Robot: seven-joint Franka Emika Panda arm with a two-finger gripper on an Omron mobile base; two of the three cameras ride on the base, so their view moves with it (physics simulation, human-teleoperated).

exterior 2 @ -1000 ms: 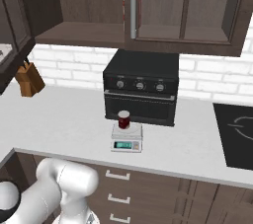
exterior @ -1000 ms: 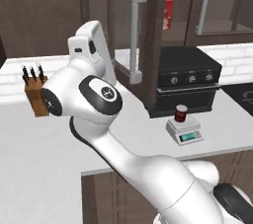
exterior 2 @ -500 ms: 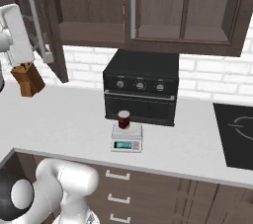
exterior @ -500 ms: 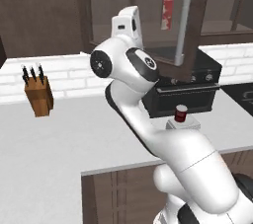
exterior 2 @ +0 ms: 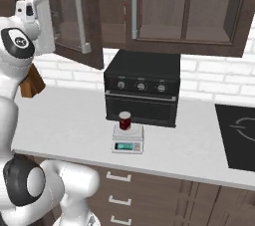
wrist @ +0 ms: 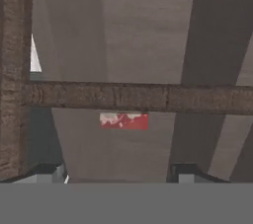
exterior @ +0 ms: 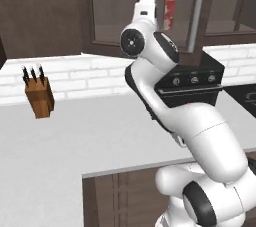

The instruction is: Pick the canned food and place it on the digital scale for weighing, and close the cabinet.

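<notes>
The dark-red canned food point(exterior 2: 124, 119) stands upright on the light-grey digital scale point(exterior 2: 128, 141), in front of the black oven. The cabinet point(exterior 2: 199, 46) has its left glass door point(exterior 2: 95, 31) standing part open, swung out over the counter. My arm's white hand point(exterior 2: 36, 18) is up at that door's outer face. In the hand view my gripper point(wrist: 118, 174) faces the door's wooden crossbar point(wrist: 138, 97) from close by. Its two fingertips are apart with nothing between them. In the left base view my arm hides the can and the scale.
A tall red-and-white box point(exterior: 170, 13) stands inside the cabinet behind the glass. The black oven point(exterior 2: 142, 88) sits at the back of the counter, a knife block point(exterior: 39, 97) at the left, and a dark cooktop point(exterior 2: 239, 135) at the right.
The arm swung up and toward the cabinet, and the open door came round with it toward the cabinet front. The jaws narrowed a little. Can and scale stayed put.
</notes>
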